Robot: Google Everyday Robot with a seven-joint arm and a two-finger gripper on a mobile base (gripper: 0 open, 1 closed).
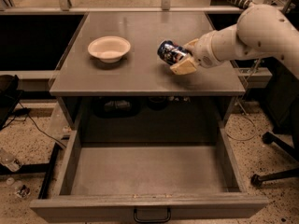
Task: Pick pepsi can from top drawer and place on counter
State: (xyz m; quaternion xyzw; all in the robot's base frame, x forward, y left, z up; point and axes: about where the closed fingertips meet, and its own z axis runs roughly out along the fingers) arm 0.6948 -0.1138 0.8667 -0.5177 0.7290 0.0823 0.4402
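My gripper point(181, 56) is shut on the pepsi can point(169, 52), a dark blue can with white markings held tilted on its side above the right middle of the grey counter point(140, 73). The white arm reaches in from the upper right. The top drawer point(149, 171) stands pulled fully open below the counter, its flat grey floor bare, with a dark handle point(152, 215) on the front.
A cream bowl point(109, 48) sits on the counter's left side. A chair base point(275, 169) stands on the speckled floor at the right. Cables and a small bottle point(9, 161) lie on the floor at the left.
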